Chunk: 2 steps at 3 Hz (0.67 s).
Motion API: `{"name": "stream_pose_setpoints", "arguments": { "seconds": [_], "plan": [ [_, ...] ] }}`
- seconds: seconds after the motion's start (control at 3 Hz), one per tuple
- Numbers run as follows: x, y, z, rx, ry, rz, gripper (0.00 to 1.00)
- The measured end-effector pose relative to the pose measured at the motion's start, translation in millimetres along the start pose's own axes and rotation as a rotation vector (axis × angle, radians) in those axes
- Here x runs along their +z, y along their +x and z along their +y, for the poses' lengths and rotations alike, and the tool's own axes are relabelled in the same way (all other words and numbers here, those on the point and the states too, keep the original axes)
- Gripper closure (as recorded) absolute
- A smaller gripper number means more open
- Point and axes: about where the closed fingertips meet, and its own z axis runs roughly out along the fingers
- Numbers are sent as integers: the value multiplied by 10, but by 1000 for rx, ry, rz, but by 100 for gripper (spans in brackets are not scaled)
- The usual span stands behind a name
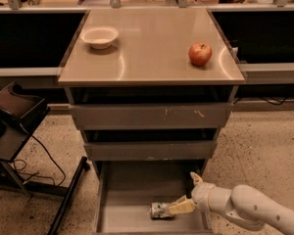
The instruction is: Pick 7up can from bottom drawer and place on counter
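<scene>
The 7up can (159, 210) lies on its side on the floor of the open bottom drawer (132, 190), near the front. My gripper (182, 194) reaches into the drawer from the right on a white arm. It is open: one finger (195, 179) points up and the other finger (181, 207) lies low, its tip at the can's right end. The can is not between the fingers. The tan counter (147, 53) tops the cabinet above.
A red apple (200, 54) sits at the counter's right and a white bowl (99, 36) at its back left. Two shallower drawers above are slightly open. A dark chair frame (14, 114) with cables stands on the floor at left.
</scene>
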Motion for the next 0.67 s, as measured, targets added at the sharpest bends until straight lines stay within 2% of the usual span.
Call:
{"name": "stream_pose_setpoints", "arguments": {
  "seconds": [0.33,0.67],
  "plan": [
    [75,51,-32,4,24,5,0],
    [346,171,-314,-21,97,29,0]
  ]
}}
